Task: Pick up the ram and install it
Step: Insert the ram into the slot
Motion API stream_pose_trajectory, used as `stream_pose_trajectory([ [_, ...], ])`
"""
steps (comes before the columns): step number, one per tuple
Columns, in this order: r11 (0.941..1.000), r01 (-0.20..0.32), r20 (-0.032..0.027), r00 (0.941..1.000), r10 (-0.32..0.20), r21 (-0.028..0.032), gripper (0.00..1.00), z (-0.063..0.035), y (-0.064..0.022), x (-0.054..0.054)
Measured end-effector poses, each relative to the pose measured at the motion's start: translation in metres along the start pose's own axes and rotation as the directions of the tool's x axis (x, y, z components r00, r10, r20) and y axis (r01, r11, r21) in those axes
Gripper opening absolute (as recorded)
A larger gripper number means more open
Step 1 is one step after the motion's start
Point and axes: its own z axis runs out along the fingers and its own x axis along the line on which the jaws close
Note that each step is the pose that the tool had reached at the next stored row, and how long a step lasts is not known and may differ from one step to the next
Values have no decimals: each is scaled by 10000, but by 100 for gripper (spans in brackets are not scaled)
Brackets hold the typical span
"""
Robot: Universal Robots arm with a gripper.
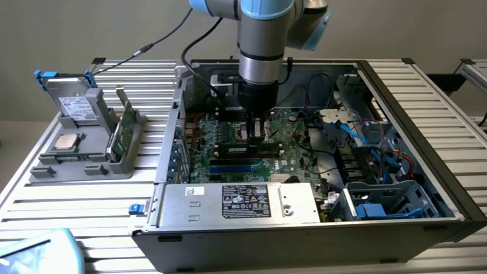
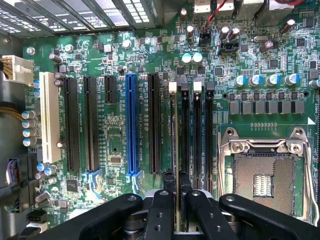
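Note:
In the exterior view my gripper (image 1: 256,137) reaches straight down into the open computer case (image 1: 426,114), low over the motherboard (image 1: 220,137). It is shut on the ram (image 1: 245,150), a long dark stick lying along the memory slots. In the wrist view the ram (image 2: 174,140) appears edge-on as a thin dark strip running away from the gripper (image 2: 177,178). The two black fingertips (image 2: 169,179) pinch it at its near part. It lines up with the memory slot that ends in a white latch (image 2: 173,86). Whether it is seated in the slot I cannot tell.
Beside the slots lies the open processor socket (image 2: 265,175); on the other side are a blue slot (image 2: 131,125) and a white slot (image 2: 50,117). A silver power supply (image 1: 243,201) lines the case front. Loose cables (image 1: 365,137) fill the exterior view's right. A grey tray (image 1: 84,142) outside holds a drive, a silver chip and a green card.

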Motion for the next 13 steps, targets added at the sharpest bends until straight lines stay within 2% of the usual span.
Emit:
stream_pose_trajectory([
  [6,10000,0,0,10000,0,-1,16,2,0,0],
  [7,10000,0,0,10000,0,-1,22,3,0,-1],
  [8,10000,-1,0,10000,1,0,22,2,0,0],
  [10,10000,-1,0,10000,1,0,35,2,0,-1],
  [11,10000,0,0,10000,0,0,35,2,0,0],
  [13,10000,-1,-1,10000,1,-1,46,-5,0,1],
])
